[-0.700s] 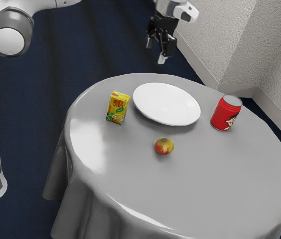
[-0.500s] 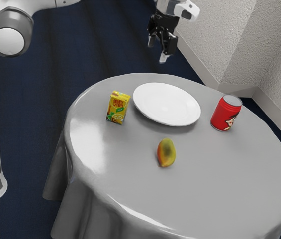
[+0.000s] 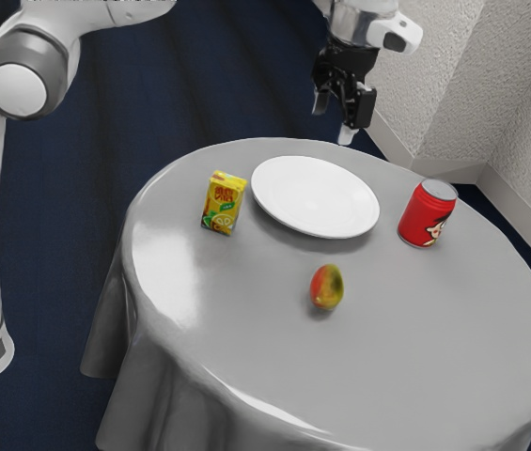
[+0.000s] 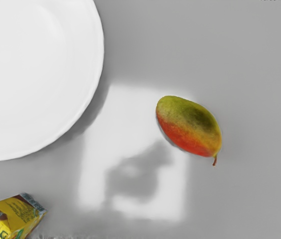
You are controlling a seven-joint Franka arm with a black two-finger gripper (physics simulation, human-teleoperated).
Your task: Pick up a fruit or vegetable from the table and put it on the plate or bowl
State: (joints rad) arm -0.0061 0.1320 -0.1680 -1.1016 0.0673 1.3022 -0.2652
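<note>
- One black two-finger gripper (image 3: 332, 120) hangs above the far edge of the round grey-draped worktop (image 3: 415, 357), fingers apart, holding nothing.
- A red, green and yellow mango (image 3: 327, 287) lies on the cloth, well below the gripper.
- A round white plate (image 3: 314, 195) sits between the gripper and the mango.
- A yellow juice carton (image 3: 224, 203) stands just beside the plate.
</note>
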